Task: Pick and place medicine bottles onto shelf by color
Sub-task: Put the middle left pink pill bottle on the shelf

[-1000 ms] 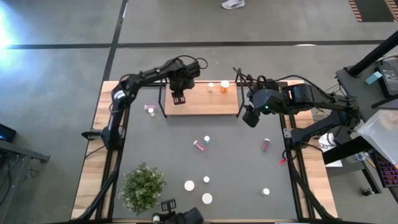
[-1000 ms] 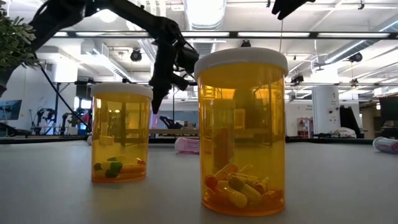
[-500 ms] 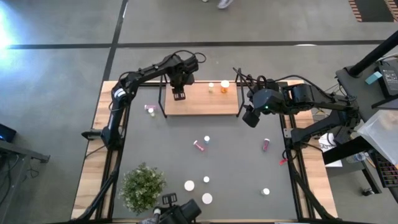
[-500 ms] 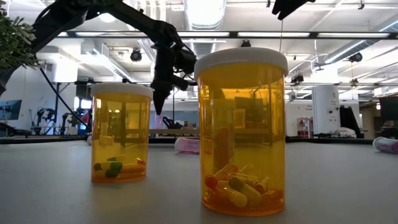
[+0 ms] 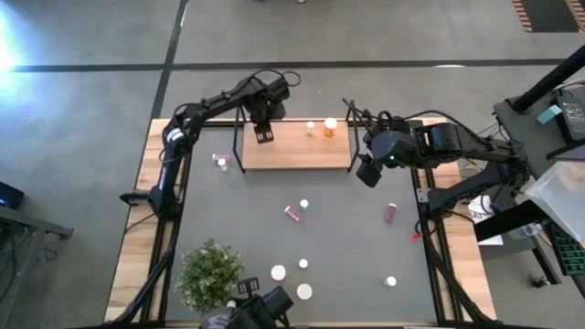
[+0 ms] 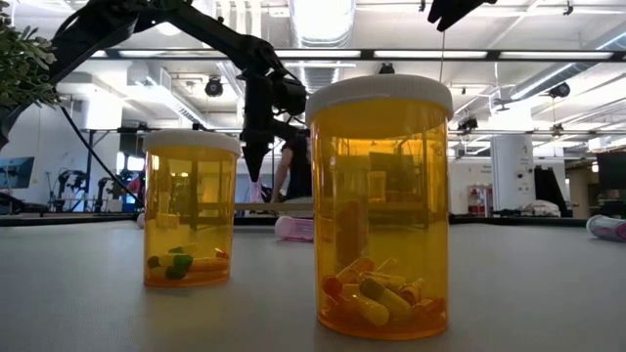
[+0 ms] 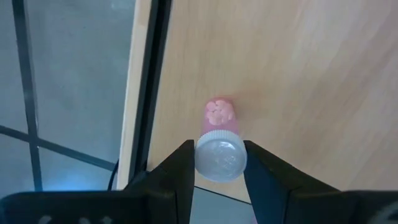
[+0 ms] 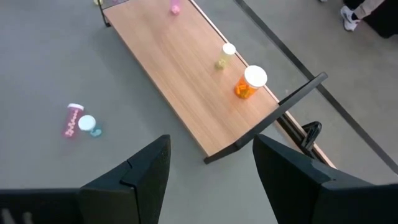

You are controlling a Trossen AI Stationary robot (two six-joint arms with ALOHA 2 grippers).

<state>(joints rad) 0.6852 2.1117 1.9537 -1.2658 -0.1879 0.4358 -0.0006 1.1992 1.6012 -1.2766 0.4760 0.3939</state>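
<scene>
A dark grey table mat (image 5: 338,228) carries the shelf (image 5: 297,151) at its far edge, toward twelve o'clock. Above the shelf's left end, the left gripper (image 7: 219,163) is clamped on a pink bottle (image 7: 220,127) whose base touches the board. The right gripper (image 5: 366,172), fingers apart and empty, waits off the shelf's three o'clock end. An orange bottle (image 8: 250,82) stands near that end.

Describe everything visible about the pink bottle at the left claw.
The pink bottle is a small cylinder with a translucent pink body, pink pills inside and a white cap. It stands upright on the light wooden shelf, near the end with the black wire frame. The left claw sits around its cap, one finger on each side; whether the fingers still press it cannot be told.
</scene>
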